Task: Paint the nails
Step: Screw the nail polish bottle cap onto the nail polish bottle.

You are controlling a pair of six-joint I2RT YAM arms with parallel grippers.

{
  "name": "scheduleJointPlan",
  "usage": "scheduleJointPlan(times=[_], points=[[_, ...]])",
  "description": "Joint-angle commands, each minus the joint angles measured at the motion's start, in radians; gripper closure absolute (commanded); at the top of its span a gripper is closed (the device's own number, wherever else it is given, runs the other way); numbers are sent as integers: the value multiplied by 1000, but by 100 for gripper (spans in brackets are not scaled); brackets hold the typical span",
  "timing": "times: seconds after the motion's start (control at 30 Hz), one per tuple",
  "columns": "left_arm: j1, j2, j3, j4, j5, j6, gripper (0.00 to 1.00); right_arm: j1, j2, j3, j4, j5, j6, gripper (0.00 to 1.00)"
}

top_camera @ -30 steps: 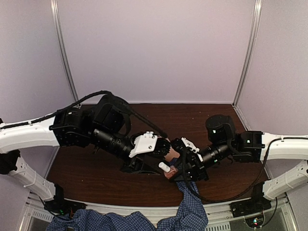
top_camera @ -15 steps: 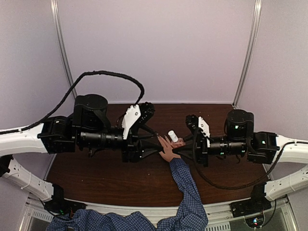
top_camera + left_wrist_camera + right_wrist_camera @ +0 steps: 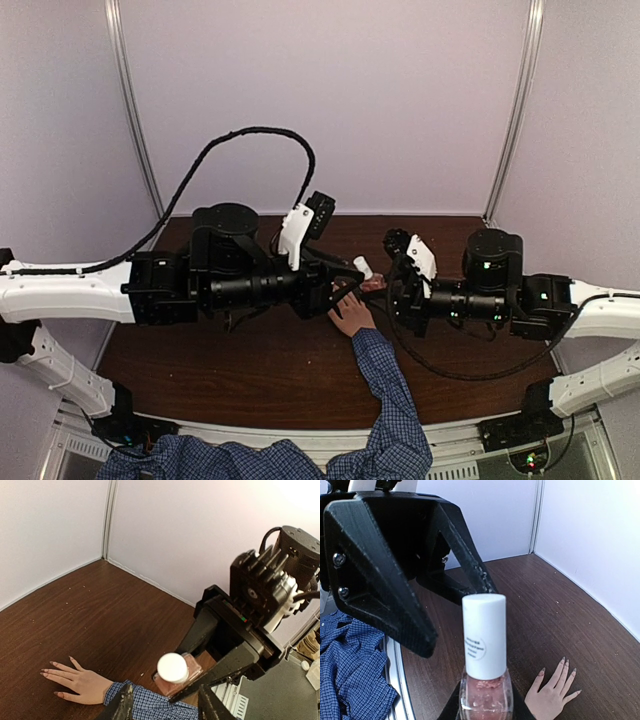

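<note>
A small nail-polish bottle (image 3: 485, 695) of pink polish with a white cap (image 3: 484, 635) stands upright in my right gripper (image 3: 486, 711), which is shut on its glass body. My left gripper (image 3: 165, 706) is open, and its black fingers (image 3: 385, 580) flank the cap (image 3: 172, 667) without touching it. A light-skinned hand (image 3: 80, 682) in a blue checked sleeve (image 3: 150, 705) lies flat on the table with fingers spread. The nails (image 3: 563, 659) are long and pinkish. In the top view both grippers meet above the hand (image 3: 350, 315), with the cap (image 3: 362, 268) between them.
The brown wooden table (image 3: 250, 370) is walled in by pale panels at the back and sides. The person's sleeve (image 3: 385, 385) reaches in from the near edge between the arm bases. A black cable (image 3: 250, 135) loops above the left arm.
Both arms have moved a little toward the back of the table. The hand stayed in about the same place and lies flat. My left gripper has closed in on the bottle's cap, which the right gripper still holds.
</note>
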Motion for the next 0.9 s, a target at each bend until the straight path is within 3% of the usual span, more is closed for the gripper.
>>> scheduleJointPlan(times=[0.0,0.23,0.53,0.87], points=[[3,22,15,112,-51,-57,57,2,11,1,26,18,14,100],[3,40,30,135,-33,-56,64,3,21,0,35,7,14,100],[4,67,25,168,42,-57,84,3,12,3,38,-28,10,100],[6,69,-22,203,185,-30,94,2,-24,1,87,-176,0,100]])
